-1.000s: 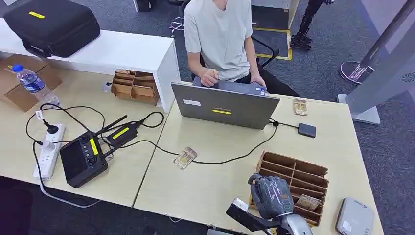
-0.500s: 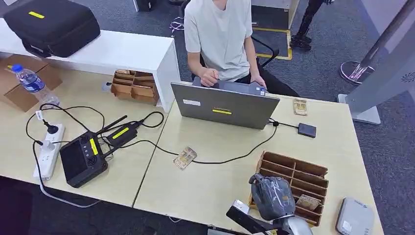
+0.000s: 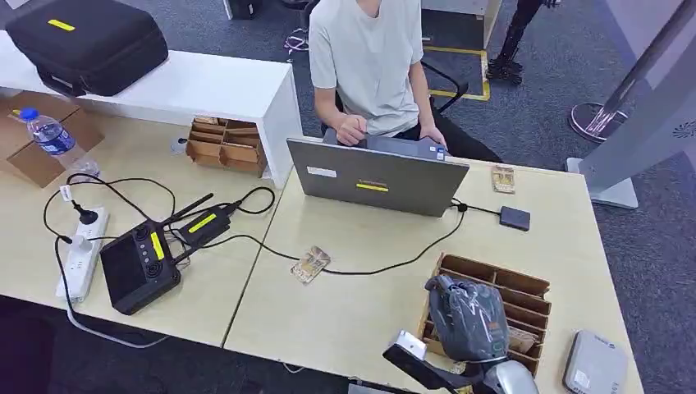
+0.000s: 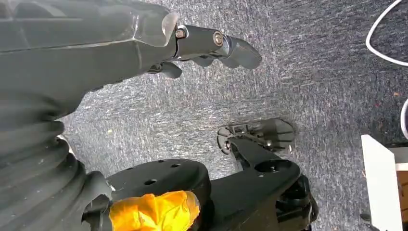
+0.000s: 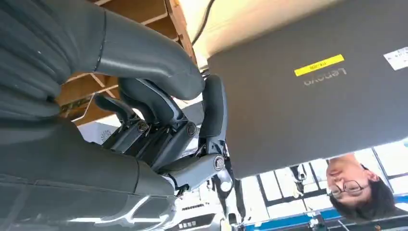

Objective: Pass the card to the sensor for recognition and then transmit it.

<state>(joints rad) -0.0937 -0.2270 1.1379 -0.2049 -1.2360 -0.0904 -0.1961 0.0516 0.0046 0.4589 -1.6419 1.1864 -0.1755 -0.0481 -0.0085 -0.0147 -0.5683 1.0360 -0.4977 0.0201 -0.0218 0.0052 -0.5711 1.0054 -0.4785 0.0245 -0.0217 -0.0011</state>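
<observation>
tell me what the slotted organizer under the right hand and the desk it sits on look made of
Slotted organizer: looks like brown corrugated cardboard, matte; thin dividers with raw-looking edges suggest it, though thin wood is possible. Desk: pale wood-look top, smooth with a low sheen, faint grain; probably laminate rather than solid wood, which the head view cannot settle. The right hand hovers over the organizer's near slots.

Overall light: bright and even across the pale wooden table point(image 3: 353, 312), seemingly from overhead.
Shadows: soft and short, a faint one under the open grey laptop point(image 3: 376, 176).
Glare: a white sheen lay on the glossy grey ribbed cover of the left hand point(image 4: 120, 33); bright windows were washed out behind the right hand point(image 5: 159, 125).
Focus: the head view was fairly sharp; in the wrist views both hands were fairly sharp too, the speckled grey carpet point(image 4: 298, 72) no crisper.
</observation>
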